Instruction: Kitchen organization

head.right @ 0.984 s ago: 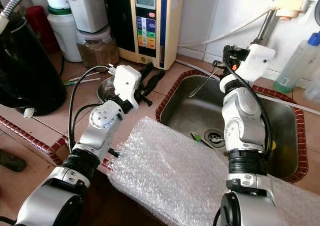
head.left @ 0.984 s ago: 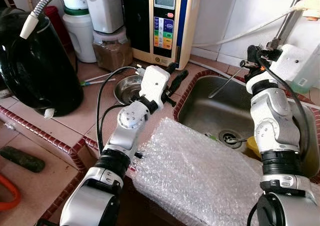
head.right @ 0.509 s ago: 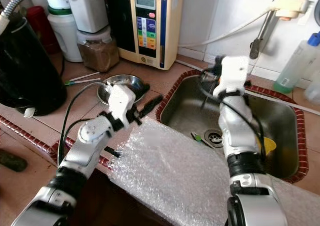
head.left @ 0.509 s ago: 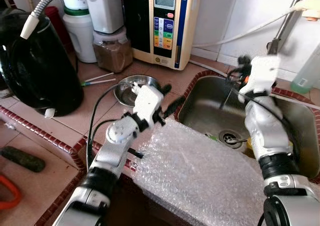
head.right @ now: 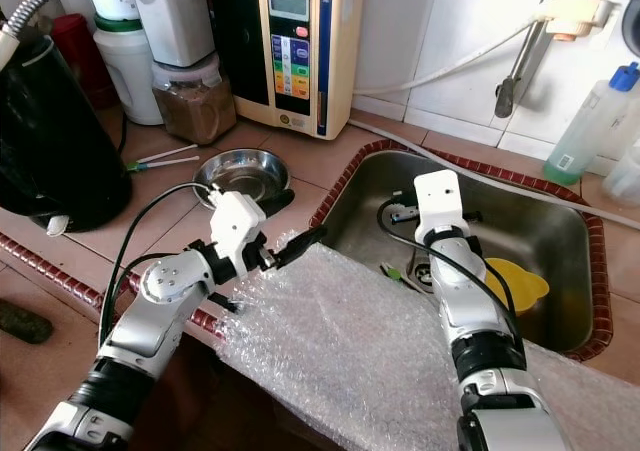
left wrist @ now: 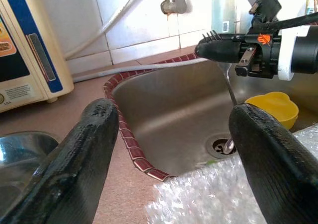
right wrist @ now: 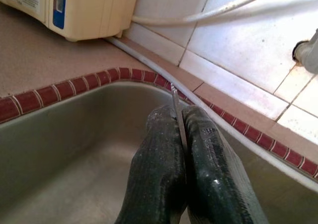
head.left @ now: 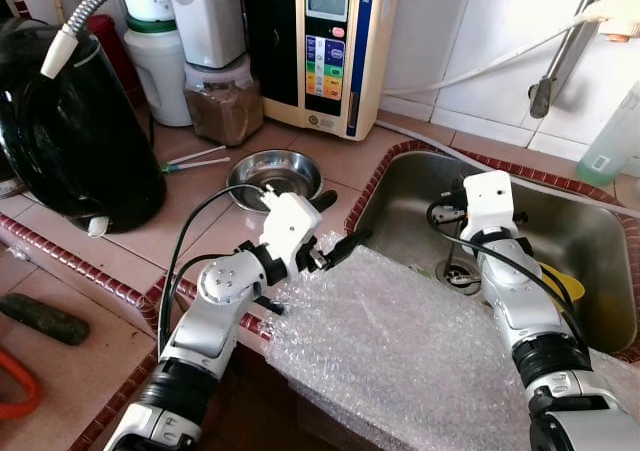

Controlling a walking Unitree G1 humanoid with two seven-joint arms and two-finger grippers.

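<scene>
The fork [left wrist: 229, 92] hangs handle-down over the sink [head.left: 400, 221], its handle end near the drain [left wrist: 222, 145]. The right pincer [right wrist: 181, 134] is clamped on the thin metal handle, fingers pressed together around it, held above the middle of the basin. A yellow cup [head.right: 515, 283] lies on the sink floor beside the right arm, and a small green scrap [head.right: 392, 270] sits by the drain.

The left pincer [head.left: 333, 228] hovers at the sink's near-left corner, its fingers [left wrist: 74, 169] spread wide apart and holding nothing, just above the edge of a bubble wrap sheet [head.left: 400, 351] draped over the front of the table [head.left: 130, 241]. A steel bowl [head.left: 275, 174] sits on the table just behind the left wrist, with two sticks [head.left: 195, 159] beside it. Further back stand a black kettle [head.left: 70, 131], a jar of brown powder [head.left: 225, 99], a white container [head.left: 165, 66] and a water purifier [head.left: 325, 46]. A soap bottle [head.right: 590, 121] stands behind the sink, to the right of the tap [head.right: 515, 76].
</scene>
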